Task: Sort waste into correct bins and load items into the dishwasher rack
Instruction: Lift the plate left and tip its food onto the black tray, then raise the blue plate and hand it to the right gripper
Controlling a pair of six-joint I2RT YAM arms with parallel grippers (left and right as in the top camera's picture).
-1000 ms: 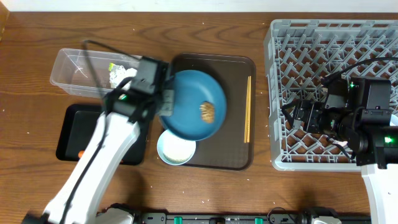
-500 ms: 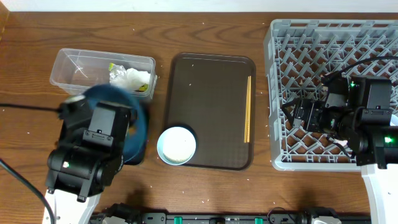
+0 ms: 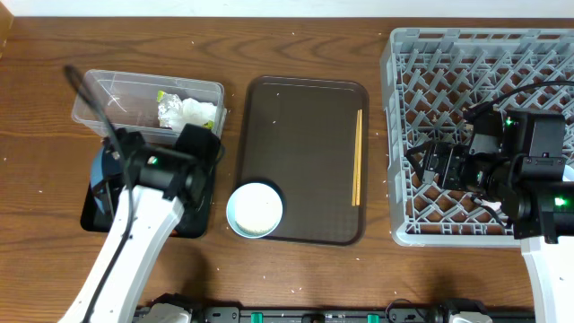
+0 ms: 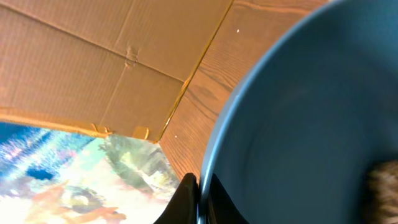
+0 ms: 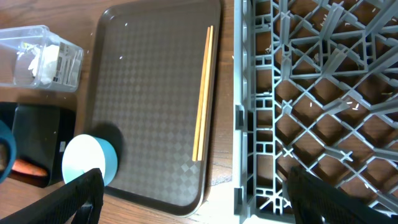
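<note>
Plate (image 4: 298, 124) rim is pinched by left gripper (image 4: 199, 186) and held tilted over black tray (image 3: 90, 213), likely so the brown lump (image 4: 387, 186) gets tipped out. Right gripper (image 3: 430, 168) is held spread over rack (image 3: 538, 54), empty.

Serving tray (image 3: 300, 152) mostly bare: chopsticks (image 3: 358, 157) along its right edge, bowl (image 3: 255, 210) at its near-left corner. Left arm (image 3: 143, 233) with plate (image 4: 298, 124) covers the black tray (image 3: 90, 215); right arm (image 3: 529, 170) overhangs the near half of the rack (image 3: 401, 135).

The serving tray (image 3: 300, 135) lies between the tub (image 3: 117, 103), left, and the rack (image 3: 475, 36), right. The chopsticks (image 3: 358, 157) lie on its right side and the bowl (image 3: 255, 209) on its front-left corner.
</note>
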